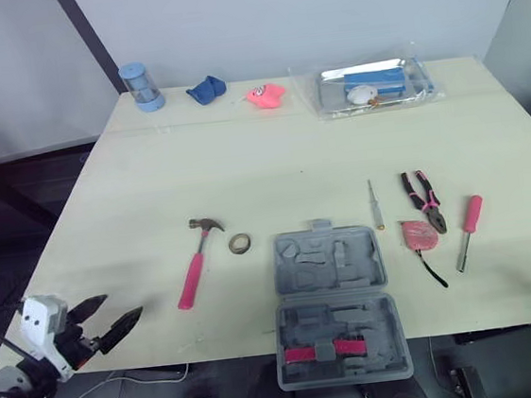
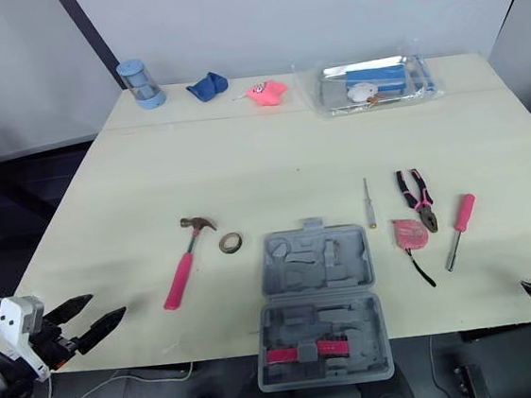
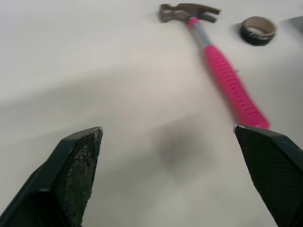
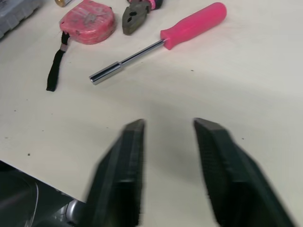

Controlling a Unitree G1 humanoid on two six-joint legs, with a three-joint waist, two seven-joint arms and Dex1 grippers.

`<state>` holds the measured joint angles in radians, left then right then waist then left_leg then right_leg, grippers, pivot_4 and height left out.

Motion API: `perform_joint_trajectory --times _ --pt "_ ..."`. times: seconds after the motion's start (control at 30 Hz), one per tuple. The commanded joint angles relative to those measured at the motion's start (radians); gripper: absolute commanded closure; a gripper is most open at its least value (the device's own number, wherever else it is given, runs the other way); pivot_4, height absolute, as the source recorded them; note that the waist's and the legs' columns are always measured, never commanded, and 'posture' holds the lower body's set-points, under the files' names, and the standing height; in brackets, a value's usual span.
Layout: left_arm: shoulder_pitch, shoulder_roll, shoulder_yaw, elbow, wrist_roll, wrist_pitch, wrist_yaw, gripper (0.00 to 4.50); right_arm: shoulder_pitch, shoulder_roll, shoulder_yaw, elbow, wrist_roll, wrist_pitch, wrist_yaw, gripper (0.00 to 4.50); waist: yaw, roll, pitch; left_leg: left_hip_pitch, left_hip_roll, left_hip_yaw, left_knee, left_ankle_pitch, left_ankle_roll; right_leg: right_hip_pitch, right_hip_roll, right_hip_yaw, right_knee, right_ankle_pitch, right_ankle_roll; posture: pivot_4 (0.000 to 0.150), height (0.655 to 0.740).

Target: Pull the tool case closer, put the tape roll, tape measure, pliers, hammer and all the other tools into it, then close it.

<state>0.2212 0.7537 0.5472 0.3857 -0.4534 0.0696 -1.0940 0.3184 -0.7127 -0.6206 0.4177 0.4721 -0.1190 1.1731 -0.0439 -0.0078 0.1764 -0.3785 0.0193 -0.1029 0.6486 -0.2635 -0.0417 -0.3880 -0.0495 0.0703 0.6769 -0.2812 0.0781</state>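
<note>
Both my jaws are hanging empty, left gripper (image 1: 123, 305) wide, right gripper (image 4: 169, 124) narrower, at the near edge of the pale table (image 1: 243, 163). Between them the tool case (image 1: 332, 292) is lying open, a pink piece (image 1: 324, 351) sitting in its near half; hammer (image 1: 196, 263), pliers (image 1: 423, 199), tape measure (image 1: 418, 233) and tape roll (image 1: 240, 243) are lying outside it.

The pale tabletop (image 1: 242, 154) carries an open tool case (image 1: 334, 308), hammer (image 1: 194, 263), tape roll (image 1: 240, 243), tape measure (image 1: 419, 234), pliers (image 1: 424, 199), screwdriver (image 1: 467, 231) and, far back, a plastic bag (image 1: 374, 86).
</note>
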Motion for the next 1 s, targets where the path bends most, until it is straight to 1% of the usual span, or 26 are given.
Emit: perform_joint_trajectory --times 0.03,0.07,0.1,0.27,0.3,0.4,0.43,0.5,0.57,0.7,0.8,0.87,1.0 --pt "0.007 0.026 0.033 0.03 0.003 -0.04 -0.005 0.0 -0.004 -0.021 -0.044 0.005 0.028 -0.032 0.007 1.0 0.0 0.0 0.0 0.0 0.0 0.0 0.0 0.0 0.0 0.0 0.0 0.0 0.0 0.0 0.0 0.15 0.74" --pt "0.007 0.026 0.031 0.033 0.003 -0.046 -0.004 0.0 -0.006 -0.022 -0.042 -0.002 0.028 -0.031 0.001 0.46 0.0 0.0 0.0 0.0 0.0 0.0 0.0 0.0 0.0 0.0 0.0 0.0 0.0 0.0 0.0 0.15 0.74" --pt "0.006 0.026 0.03 0.035 0.002 -0.05 -0.004 0.0 -0.008 -0.023 -0.04 -0.013 0.032 -0.023 -0.003 0.05 0.0 0.0 0.0 0.0 0.0 0.0 0.0 0.0 0.0 0.0 0.0 0.0 0.0 0.0 0.0 0.15 0.74" --pt "0.014 0.032 0.012 -0.006 0.001 -0.049 -0.02 0.0 -0.004 -0.024 -0.026 -0.111 0.06 0.038 -0.016 0.05 0.0 0.0 0.0 0.0 0.0 0.0 0.0 0.0 0.0 0.0 0.0 0.0 0.0 0.0 0.0 0.15 0.74" --pt "0.016 0.038 0.002 -0.02 0.007 -0.055 -0.03 0.0 0.002 -0.024 -0.02 -0.15 0.07 0.062 -0.015 0.05 0.0 0.0 0.0 0.0 0.0 0.0 0.0 0.0 0.0 0.0 0.0 0.0 0.0 0.0 0.0 0.15 0.74" --pt "-0.012 0.083 -0.045 -0.114 0.022 -0.022 -0.052 0.0 0.004 -0.029 0.021 -0.345 0.129 0.171 -0.019 0.05 0.001 0.0 0.0 0.0 0.0 -0.001 0.0 0.0 0.0 0.0 0.0 0.0 0.0 0.0 0.0 0.15 0.74" --pt "-0.02 0.097 -0.059 -0.136 0.03 -0.012 -0.053 0.0 0.001 -0.032 0.03 -0.388 0.142 0.199 -0.023 0.05 0.001 0.0 0.0 0.0 0.001 -0.001 0.0 0.0 0.0 0.0 0.0 0.0 0.0 0.0 0.0 0.15 0.74" --pt "-0.046 0.142 -0.11 -0.193 0.06 0.02 -0.059 0.0 -0.005 -0.052 0.054 -0.488 0.216 0.313 -0.014 0.05 0.002 0.0 0.0 0.0 0.001 0.0 0.0 0.0 0.0 0.0 0.0 0.0 0.0 0.0 0.0 0.15 0.74" --pt "-0.071 0.177 -0.154 -0.239 0.08 0.055 -0.063 0.0 -0.019 -0.063 0.076 -0.553 0.249 0.373 -0.017 0.05 0.002 0.0 0.0 -0.001 0.001 -0.001 0.0 0.0 0.0 0.0 0.0 0.0 0.0 0.0 0.0 0.15 0.74" --pt "-0.183 0.295 -0.313 -0.365 0.175 0.135 -0.098 0.0 -0.103 -0.062 0.149 -0.673 0.251 0.382 -0.032 0.05 0.002 -0.002 0.001 -0.001 0.001 -0.001 0.0 0.0 0.0 0.0 0.0 -0.001 -0.001 0.0 0.0 0.15 0.74" --pt "-0.286 0.353 -0.427 -0.424 0.223 0.19 -0.135 0.0 -0.139 -0.056 0.187 -0.703 0.252 0.389 -0.021 0.05 0.003 -0.002 0.001 -0.001 0.001 -0.001 0.0 0.0 0.0 0.0 0.0 -0.001 -0.001 0.0 0.0 0.15 0.74" --pt "-0.354 0.366 -0.487 -0.449 0.242 0.227 -0.151 0.0 -0.151 -0.047 0.207 -0.702 0.236 0.366 -0.008 0.05 0.003 -0.002 0.002 -0.002 0.0 -0.001 0.0 0.0 0.0 0.0 0.0 -0.001 -0.002 0.0 0.0 0.15 0.74" --pt "-0.545 0.372 -0.676 -0.53 0.354 0.315 -0.205 0.0 -0.16 -0.016 0.245 -0.665 0.243 0.295 0.1 0.05 0.005 -0.004 0.003 -0.004 0.0 -0.003 0.0 0.0 0.0 0.0 0.001 -0.003 -0.003 0.0 0.0 0.15 0.74"
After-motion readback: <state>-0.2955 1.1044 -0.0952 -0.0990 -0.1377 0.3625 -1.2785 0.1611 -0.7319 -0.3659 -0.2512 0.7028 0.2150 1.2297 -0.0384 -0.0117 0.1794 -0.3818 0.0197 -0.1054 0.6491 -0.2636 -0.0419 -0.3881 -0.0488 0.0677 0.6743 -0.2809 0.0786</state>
